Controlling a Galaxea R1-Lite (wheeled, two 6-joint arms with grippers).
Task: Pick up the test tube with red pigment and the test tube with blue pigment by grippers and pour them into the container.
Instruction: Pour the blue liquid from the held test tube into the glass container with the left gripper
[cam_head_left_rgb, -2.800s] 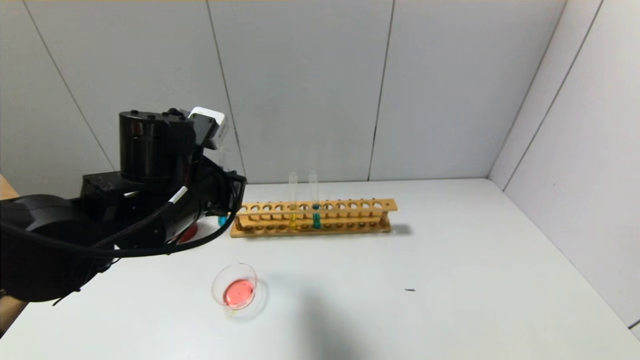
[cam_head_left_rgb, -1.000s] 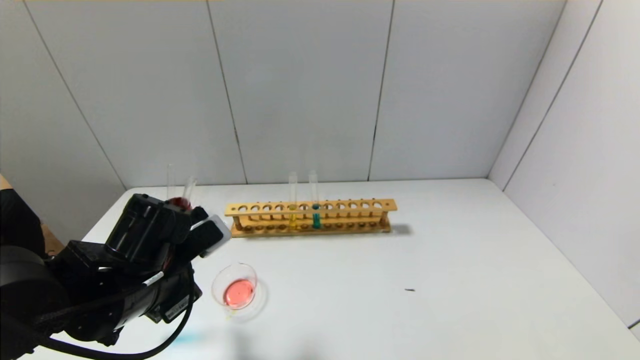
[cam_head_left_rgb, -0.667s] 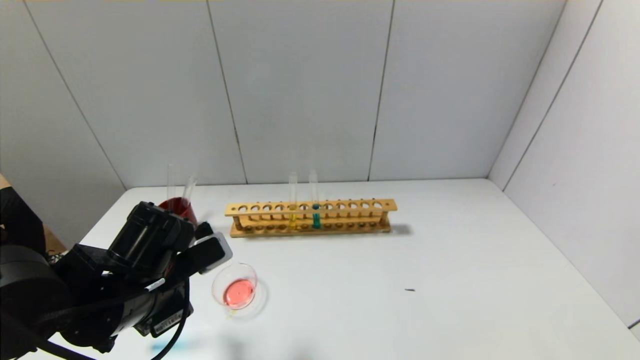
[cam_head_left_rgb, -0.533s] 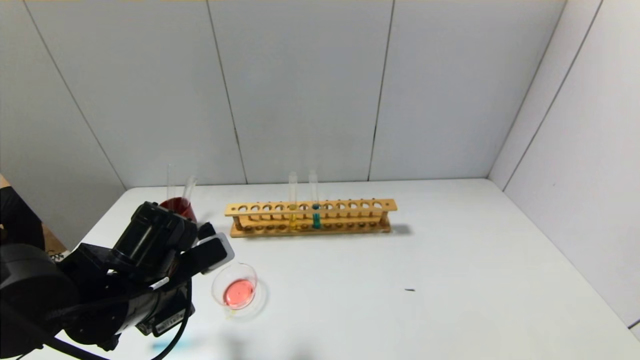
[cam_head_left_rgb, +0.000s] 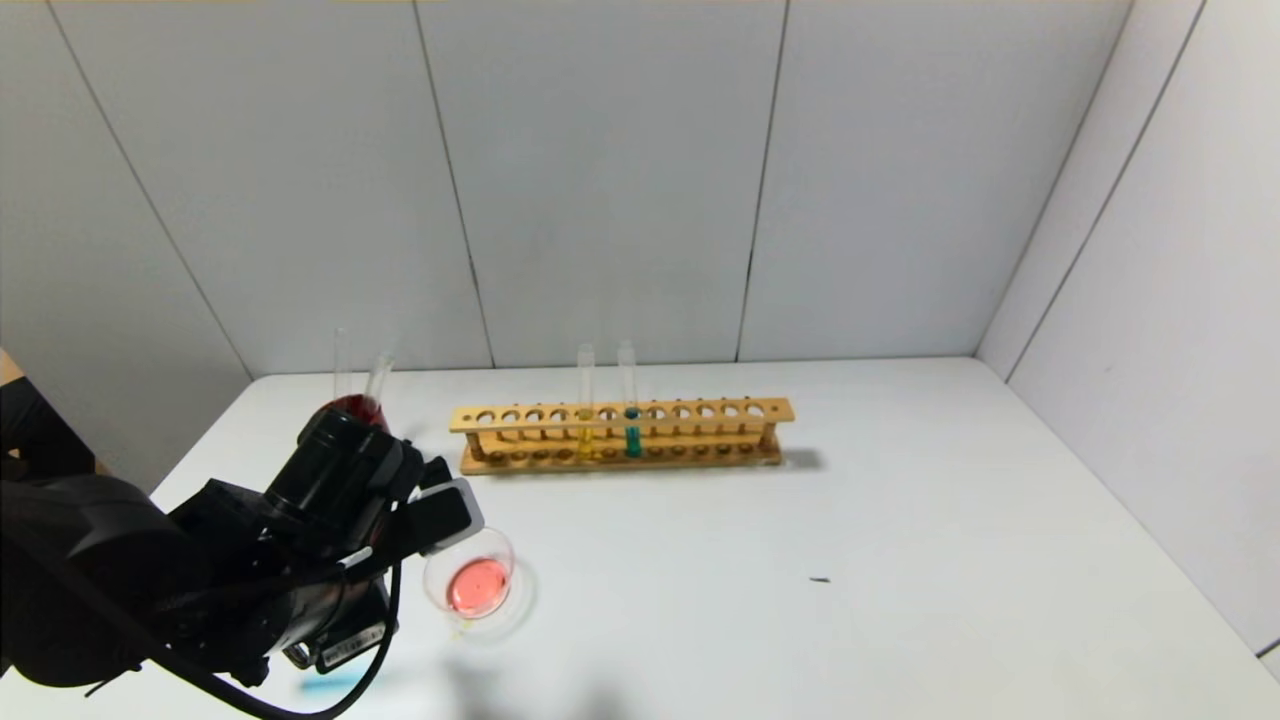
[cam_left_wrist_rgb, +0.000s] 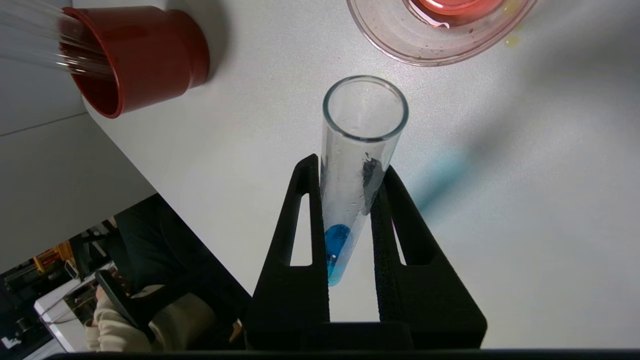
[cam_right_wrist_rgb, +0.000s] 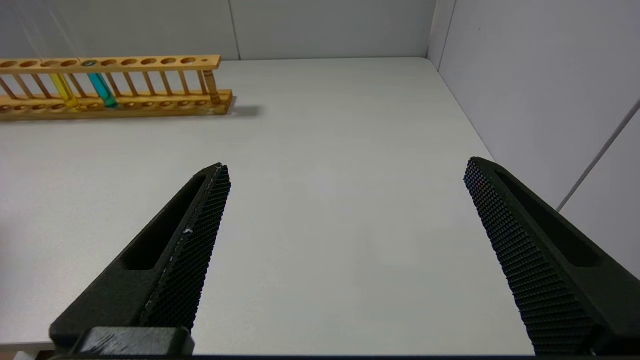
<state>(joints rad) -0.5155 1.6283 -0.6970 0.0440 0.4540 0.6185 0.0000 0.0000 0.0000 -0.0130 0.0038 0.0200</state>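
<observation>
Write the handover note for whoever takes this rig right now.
Left end effector: shut on the blue tube, mouth tipped toward the container, nothing pouring yet.
Right end effector: open, idle over bare table.
Container holds red liquid, so the red pour looks done.
Rack keeps one yellow and one teal tube.
Left: pour the blue.

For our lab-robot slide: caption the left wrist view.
Left tool grips a test tube with blue pigment, mouth toward the glass container.

Pale grey panelled walls (cam_head_left_rgb: 620, 180) with dark vertical seams enclose a white table (cam_head_left_rgb: 900, 560), evenly lit, meeting in a corner.
</observation>
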